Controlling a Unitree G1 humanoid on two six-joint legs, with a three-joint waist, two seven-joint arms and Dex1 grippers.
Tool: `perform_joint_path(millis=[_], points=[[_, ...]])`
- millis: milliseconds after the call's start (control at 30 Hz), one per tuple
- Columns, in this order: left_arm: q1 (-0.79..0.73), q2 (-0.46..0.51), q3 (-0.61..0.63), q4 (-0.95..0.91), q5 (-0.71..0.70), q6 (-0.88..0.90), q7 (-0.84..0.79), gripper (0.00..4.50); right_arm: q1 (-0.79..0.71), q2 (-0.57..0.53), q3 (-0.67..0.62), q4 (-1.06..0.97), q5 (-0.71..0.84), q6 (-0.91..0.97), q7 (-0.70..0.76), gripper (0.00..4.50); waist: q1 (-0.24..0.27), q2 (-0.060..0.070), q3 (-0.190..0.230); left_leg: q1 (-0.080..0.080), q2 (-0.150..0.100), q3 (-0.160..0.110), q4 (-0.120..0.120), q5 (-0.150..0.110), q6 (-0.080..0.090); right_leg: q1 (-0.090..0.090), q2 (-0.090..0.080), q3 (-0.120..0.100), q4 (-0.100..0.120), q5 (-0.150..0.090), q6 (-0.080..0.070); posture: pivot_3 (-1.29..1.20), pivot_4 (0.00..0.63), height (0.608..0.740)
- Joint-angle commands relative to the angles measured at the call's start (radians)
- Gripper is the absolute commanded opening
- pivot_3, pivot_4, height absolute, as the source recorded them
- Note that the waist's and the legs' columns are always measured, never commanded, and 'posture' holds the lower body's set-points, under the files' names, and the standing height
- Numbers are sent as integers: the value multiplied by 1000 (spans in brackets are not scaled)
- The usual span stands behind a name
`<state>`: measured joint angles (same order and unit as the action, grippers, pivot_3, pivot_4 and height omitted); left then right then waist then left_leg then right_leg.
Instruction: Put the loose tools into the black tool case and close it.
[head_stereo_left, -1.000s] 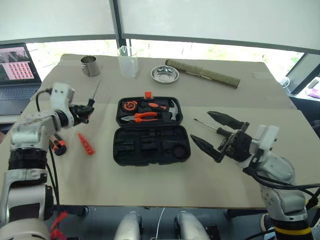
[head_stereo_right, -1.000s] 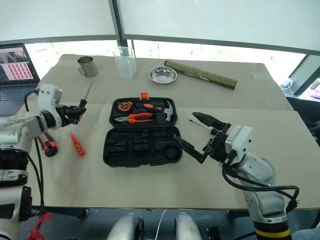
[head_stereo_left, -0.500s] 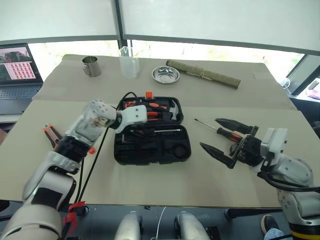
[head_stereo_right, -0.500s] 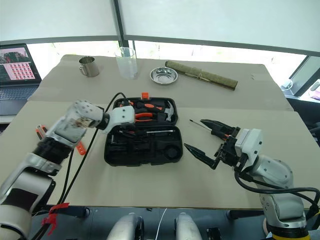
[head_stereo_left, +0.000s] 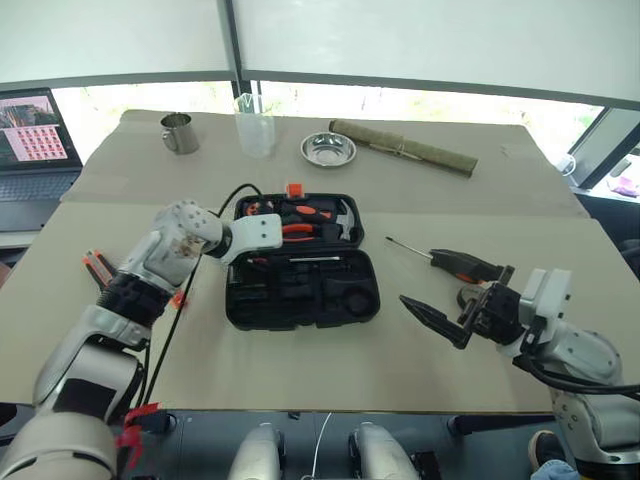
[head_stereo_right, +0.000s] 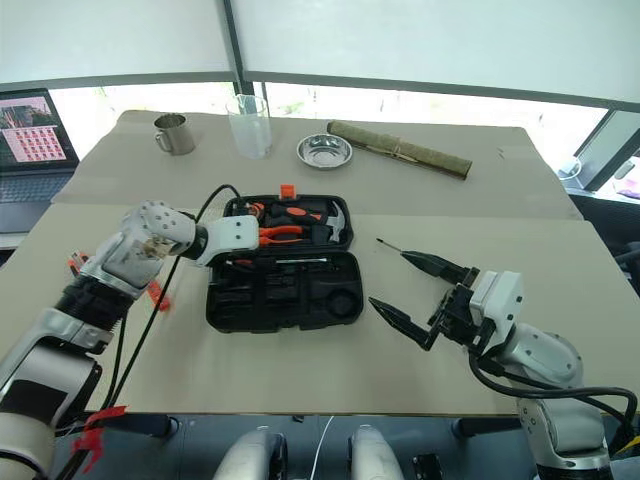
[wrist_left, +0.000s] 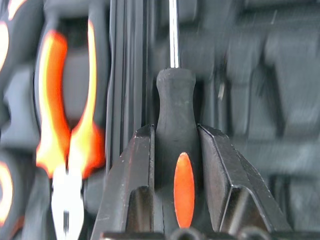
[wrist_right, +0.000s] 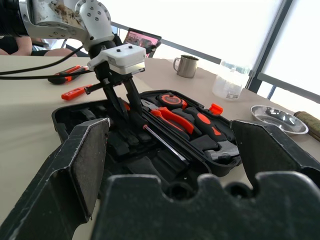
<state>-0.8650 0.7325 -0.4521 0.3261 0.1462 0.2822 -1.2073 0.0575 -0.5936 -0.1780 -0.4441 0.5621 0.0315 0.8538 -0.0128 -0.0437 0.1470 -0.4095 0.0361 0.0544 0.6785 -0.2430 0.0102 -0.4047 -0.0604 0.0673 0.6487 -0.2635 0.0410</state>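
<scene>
The black tool case lies open mid-table, with orange-handled pliers, a hammer and a tape measure in its lid half. My left gripper reaches into the case at the hinge line, shut on the black-and-orange handle of a screwdriver; its steel shaft lies along the tray's back edge. A second screwdriver lies on the table right of the case, its handle partly behind my open right gripper. A utility knife and an orange tester screwdriver lie left of the case.
Along the table's back stand a metal cup, a clear beaker, a steel bowl and a rolled mat. A laptop sits at the far left. A black cable loops from my left arm over the case's lid.
My left arm swung from the table's left side to over the case, carrying the screwdriver, and rolled so its shaft lies along the tray. The right gripper sank slightly, staying open.
</scene>
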Motion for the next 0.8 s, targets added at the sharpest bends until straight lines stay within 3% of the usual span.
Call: perform_joint_path(millis=[33, 267, 333, 433, 667, 800], points=[[0, -3, -5, -4, 42, -15, 1, 826, -2, 2, -27, -23, 3, -25, 4, 4500, 2, 0, 0, 0, 0, 0, 0, 0, 0, 0, 0, 0, 0, 0, 0, 0, 150, 740], [2, -50, 1, -5, 58, 26, -6, 826, -11, 2, -23, -34, 5, -14, -9, 4500, 3, 0, 0, -1, 0, 0, 1, 0, 0, 0, 0, 0, 0, 0, 0, 0, 150, 740], [4, -57, 12, -7, 50, 13, -6, 1827, -11, 1, -22, -39, 5, -9, -14, 4500, 3, 0, 0, -1, 0, 0, 1, 0, 0, 0, 0, 0, 0, 0, 0, 0, 150, 740], [9, -103, 93, -26, -21, -10, 34, 2597, -6, 1, -19, -51, 8, -1, -23, 4500, 14, 2, -1, 1, -1, 0, 1, 0, 0, 2, -1, 0, 0, 0, 0, 0, 150, 740], [68, -139, 263, -64, -173, -31, 76, 2597, 4, 2, -9, -71, 13, 18, -39, 4500, 14, 2, -1, -1, 0, 0, 2, 0, 0, 0, 0, 0, 1, 0, 1, 0, 150, 740], [131, -203, 367, -2, -266, 3, 143, 1501, -9, 4, 2, -89, 14, 47, -61, 4500, 12, 2, -1, 0, 0, -2, 2, 0, 0, 1, 0, 0, 1, 1, 1, 0, 150, 740]])
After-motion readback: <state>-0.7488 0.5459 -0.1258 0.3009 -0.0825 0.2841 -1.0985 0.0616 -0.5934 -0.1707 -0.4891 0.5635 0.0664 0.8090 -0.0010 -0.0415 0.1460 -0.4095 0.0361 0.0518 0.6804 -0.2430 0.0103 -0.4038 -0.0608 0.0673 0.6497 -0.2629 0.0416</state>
